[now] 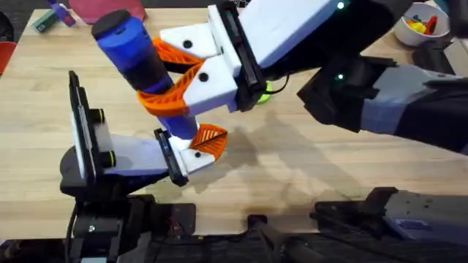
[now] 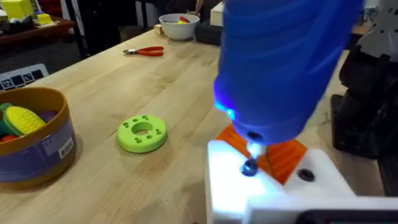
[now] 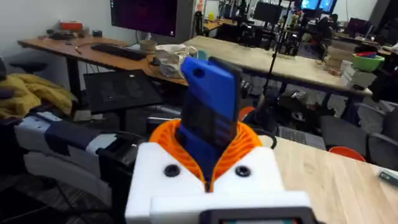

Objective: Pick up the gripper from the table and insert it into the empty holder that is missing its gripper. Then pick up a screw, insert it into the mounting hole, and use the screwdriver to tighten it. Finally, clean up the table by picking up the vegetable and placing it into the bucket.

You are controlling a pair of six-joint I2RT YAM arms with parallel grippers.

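The screwdriver, clamped between my right gripper's orange pads, stands tip-down on a screw in the holder on my left gripper, whose opening I cannot tell, the bucket farther across the counter.

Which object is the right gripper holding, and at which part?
The right gripper holds the blue pen-shaped electric screwdriver around the middle of its body, between its orange ribbed pads.

Screwdriver top cut off; bucket partly cropped.
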